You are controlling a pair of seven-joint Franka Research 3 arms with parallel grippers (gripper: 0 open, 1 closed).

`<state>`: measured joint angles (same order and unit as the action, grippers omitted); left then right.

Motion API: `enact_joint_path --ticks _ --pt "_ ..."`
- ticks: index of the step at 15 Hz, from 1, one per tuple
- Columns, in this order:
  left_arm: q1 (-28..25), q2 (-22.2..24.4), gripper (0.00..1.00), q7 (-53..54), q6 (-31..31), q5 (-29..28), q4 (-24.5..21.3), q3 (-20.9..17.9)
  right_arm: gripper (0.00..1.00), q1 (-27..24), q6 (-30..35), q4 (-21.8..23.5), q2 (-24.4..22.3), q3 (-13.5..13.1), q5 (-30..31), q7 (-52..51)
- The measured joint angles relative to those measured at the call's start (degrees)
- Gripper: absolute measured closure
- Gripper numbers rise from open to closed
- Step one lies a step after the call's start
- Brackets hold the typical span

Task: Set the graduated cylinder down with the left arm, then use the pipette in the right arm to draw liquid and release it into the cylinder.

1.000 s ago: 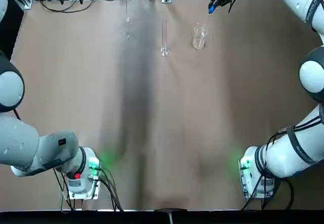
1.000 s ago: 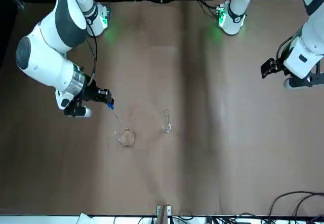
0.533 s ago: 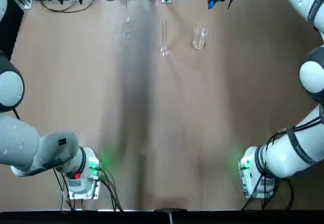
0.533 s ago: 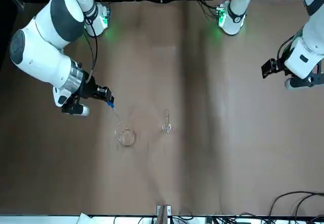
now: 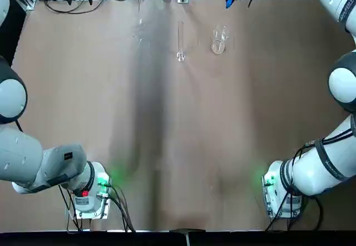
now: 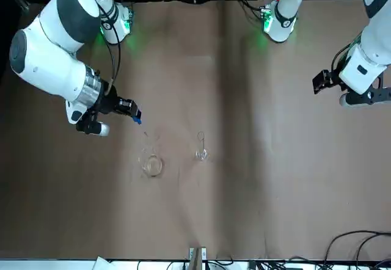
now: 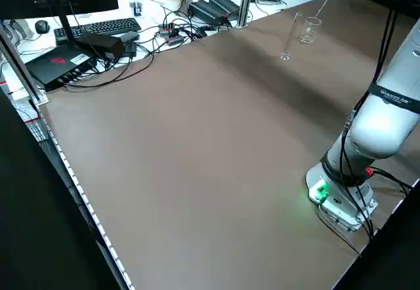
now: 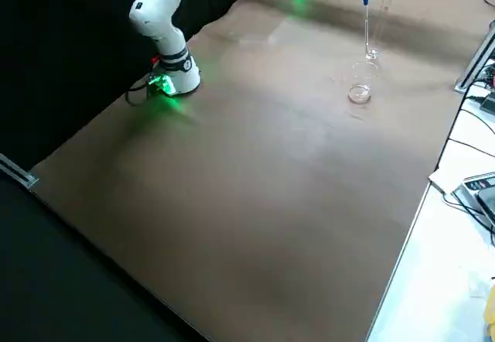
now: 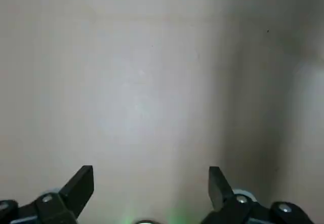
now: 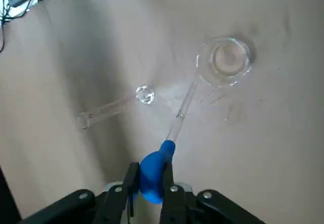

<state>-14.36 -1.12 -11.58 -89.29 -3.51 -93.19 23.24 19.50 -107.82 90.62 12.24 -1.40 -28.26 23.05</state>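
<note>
graduated cylinder (image 5: 180, 40) stands upright on the brown table (image 5: 167, 134) near the far edge, at about 12 o'clock from table centre in the top view, free of both grippers. beaker (image 5: 218, 40) sits just beside it at its 3 o'clock in the top view, not touching. in the front view the cylinder (image 6: 200, 146) and beaker (image 6: 151, 164) are side by side, the beaker toward the right arm's side

pipette (image 10: 167, 138) is grasped by the right gripper (image 10: 150, 176), fingers clenched on the blue bulb (image 10: 151, 171), clear stem pointing down toward the table. in the right wrist view the stem tip hangs over bare table between cylinder (image 10: 116, 105) and beaker (image 10: 225, 59), in neither one. in the top view the bulb (image 5: 228, 3) is at the far edge, about 1 o'clock from the beaker, up in the air. front view shows the right gripper (image 6: 125, 109) well above the table

liquid not discernible in beaker or stem

left gripper (image 9: 147, 183) is released, fingers spread wide over bare table, holding nothing. left arm (image 6: 357, 68) is pulled back toward its own side of the table, well apart from the glassware

cables and a keyboard (image 7: 98, 29) lie beyond the far table edge
</note>
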Motion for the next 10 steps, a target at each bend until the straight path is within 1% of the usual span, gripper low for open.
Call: enact_joint_path --ticks 10 --pt "0.0 0.0 0.0 0.0 0.0 0.0 0.0 0.2 0.77 1.0 0.3 -0.9 0.0 0.8 -5.3 1.4"
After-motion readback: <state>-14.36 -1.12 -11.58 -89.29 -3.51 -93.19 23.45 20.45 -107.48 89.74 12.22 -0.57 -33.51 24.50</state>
